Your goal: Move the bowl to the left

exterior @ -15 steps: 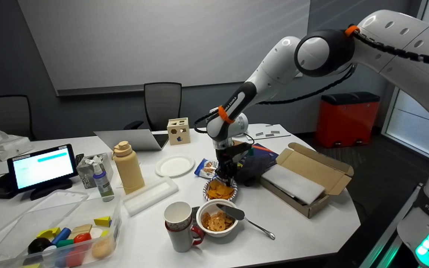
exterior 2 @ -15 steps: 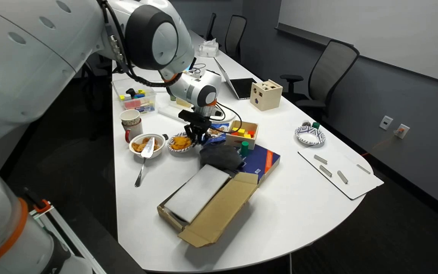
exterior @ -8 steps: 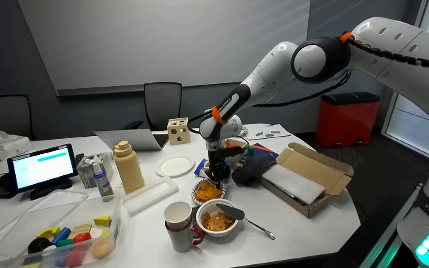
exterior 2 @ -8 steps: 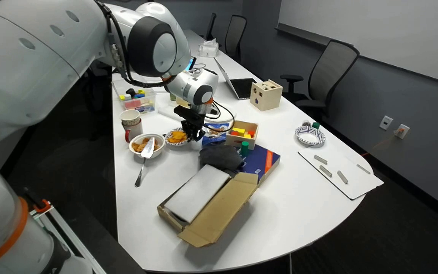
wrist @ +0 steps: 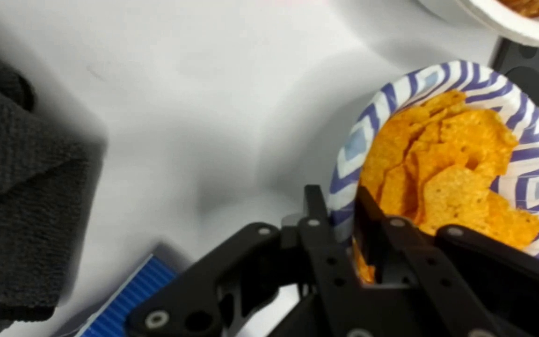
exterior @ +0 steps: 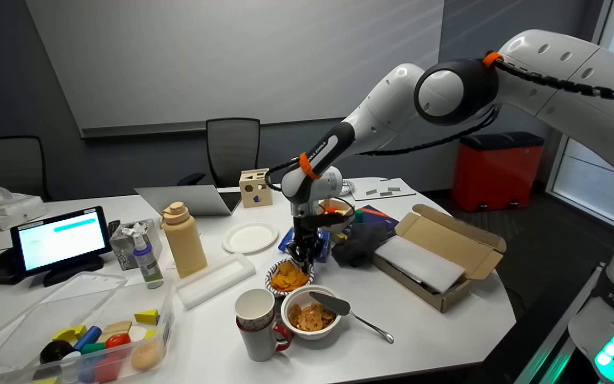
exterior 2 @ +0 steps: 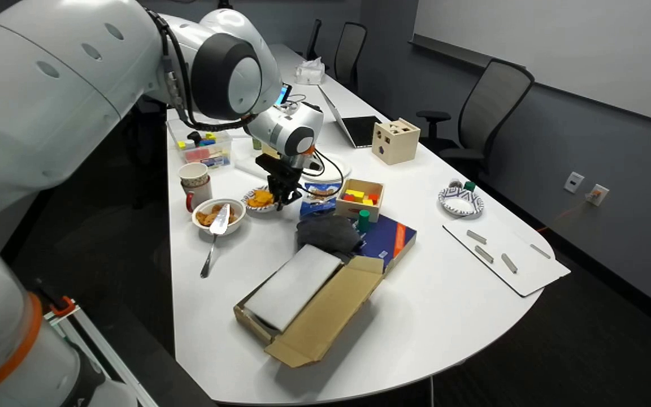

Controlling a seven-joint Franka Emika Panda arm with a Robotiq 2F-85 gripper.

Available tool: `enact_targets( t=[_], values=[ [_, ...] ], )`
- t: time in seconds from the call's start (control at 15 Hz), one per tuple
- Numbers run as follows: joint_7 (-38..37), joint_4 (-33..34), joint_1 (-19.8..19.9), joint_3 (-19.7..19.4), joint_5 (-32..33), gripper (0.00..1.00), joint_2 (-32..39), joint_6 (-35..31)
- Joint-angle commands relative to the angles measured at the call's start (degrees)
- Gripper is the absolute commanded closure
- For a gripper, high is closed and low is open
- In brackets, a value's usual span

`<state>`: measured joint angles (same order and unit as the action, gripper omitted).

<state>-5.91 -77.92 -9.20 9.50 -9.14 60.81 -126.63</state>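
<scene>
So, my end effector (wrist: 340, 196) and the bowl (wrist: 354, 145) have shifted left together over the last second, away from the dark cloth (wrist: 21, 187); the bowl follows me, so I judge the grip has worked and the move is underway, how far left still being unstated. Jaws nearly together: one fingertip outside the patterned rim, one inside against or near the orange chips (wrist: 452, 182), rim between but no longer pinched as the jaws open. Can't tell whether the base is lifted or sliding on the counter (wrist: 180, 93). Chips heaped inside. Bowl sits near the white bowl (exterior: 309, 335), just beyond it in an exterior view; in the wrist view a dark remote (wrist: 529, 77) shows between them. Blue packet (exterior 2: 319, 203), partly behind me a second ago, now shows clearer in an exterior view. Next, probably finish letting go; flimsy rim could bend and spill chips if I rush.
</scene>
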Motion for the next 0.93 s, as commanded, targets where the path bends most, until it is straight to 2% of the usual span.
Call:
enact_targets(
  t=[0.0,0.33,0.4,0.87],
  values=[
    [-0.55,1.82,1.19,1.07,-2.93,0.46,0.30,2.24],
    [0.41,0.32,2.63,2.42,-5.66,0.07,-2.88,2.88],
    [0.23,-0.05,2.62,2.54,-5.90,0.01,-3.90,3.49],
    [0.38,-1.23,2.10,2.78,-6.77,0.00,-9.15,6.32]
  ],
)
